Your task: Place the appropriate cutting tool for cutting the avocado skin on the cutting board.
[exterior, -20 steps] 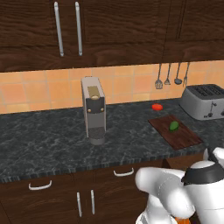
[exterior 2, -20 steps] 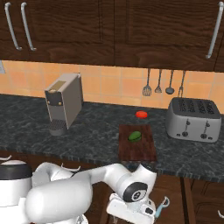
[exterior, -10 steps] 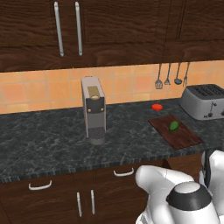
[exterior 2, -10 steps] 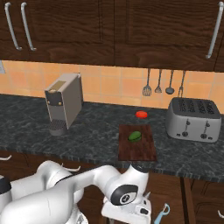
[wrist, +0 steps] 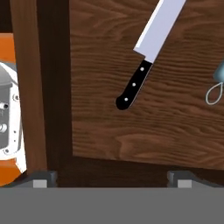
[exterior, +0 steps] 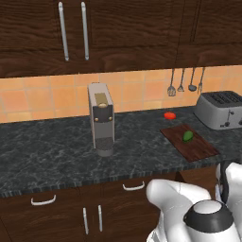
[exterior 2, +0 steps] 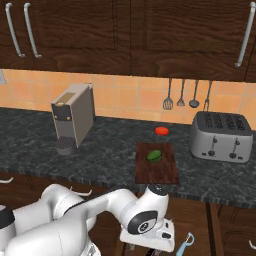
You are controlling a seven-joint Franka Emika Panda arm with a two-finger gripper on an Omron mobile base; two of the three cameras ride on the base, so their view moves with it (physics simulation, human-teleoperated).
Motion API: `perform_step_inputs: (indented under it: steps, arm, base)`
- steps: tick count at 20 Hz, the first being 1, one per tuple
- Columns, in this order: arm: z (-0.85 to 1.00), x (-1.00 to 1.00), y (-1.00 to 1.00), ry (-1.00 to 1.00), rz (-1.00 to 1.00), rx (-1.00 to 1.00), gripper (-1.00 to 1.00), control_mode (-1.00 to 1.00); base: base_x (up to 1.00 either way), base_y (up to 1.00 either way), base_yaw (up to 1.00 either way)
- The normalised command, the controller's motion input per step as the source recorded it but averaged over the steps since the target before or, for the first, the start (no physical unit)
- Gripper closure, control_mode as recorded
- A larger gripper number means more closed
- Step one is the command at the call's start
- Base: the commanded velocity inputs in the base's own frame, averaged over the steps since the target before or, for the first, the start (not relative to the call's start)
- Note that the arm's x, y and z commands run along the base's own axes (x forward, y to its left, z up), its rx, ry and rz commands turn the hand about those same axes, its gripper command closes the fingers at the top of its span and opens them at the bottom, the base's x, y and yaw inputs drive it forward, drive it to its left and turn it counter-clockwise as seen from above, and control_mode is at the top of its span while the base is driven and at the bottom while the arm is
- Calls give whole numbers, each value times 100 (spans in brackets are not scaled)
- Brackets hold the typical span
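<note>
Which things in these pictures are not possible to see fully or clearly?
- Knife: in the hand view the blade's tip is cut off by the top edge.
- Peeler: cut off by the right edge of the hand view; in the right base view only a small light blue part shows.
- Gripper: only the fingertips rise over the bottom band, set wide apart.
- Hanging utensils: too small in the left base view to tell apart.
</note>
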Motion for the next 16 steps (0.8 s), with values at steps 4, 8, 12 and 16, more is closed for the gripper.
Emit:
perform_step_inputs:
  steps: [4, 8, 12, 16]
  arm:
    - [-16, 27, -30, 0, 0, 0, -100, -100]
    - [-29, 12, -24, 0, -2, 0, -100, -100]
    - [-20, 10, 1, 0, -8, 0, -100, -100]
    - [-10, 17, 2, 0, -15, 0, -100, -100]
  base:
    - [0, 0, 0]
    - [0, 0, 0]
    - [0, 0, 0]
    - [0, 0, 0]
